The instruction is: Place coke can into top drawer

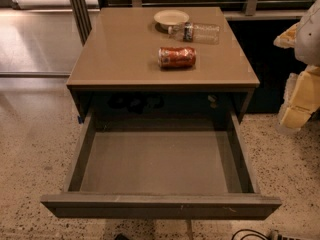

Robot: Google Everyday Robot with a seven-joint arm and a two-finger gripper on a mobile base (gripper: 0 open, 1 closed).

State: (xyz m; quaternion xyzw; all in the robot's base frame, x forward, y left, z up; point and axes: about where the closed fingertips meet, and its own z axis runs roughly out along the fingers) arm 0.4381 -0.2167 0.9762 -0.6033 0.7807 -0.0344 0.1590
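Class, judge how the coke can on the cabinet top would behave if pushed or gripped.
Lying on its side, the coke can would probably roll. Its dented sides suggest it crushes easily. The gripper is at the picture's right edge, apart.

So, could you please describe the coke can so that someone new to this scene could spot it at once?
Start at the grey-brown cabinet top above the open top drawer; the gripper is off to its right. The coke can lies on its side near the top's middle, nearer the front than the clear bottle and pale dish. It alone is red-orange.
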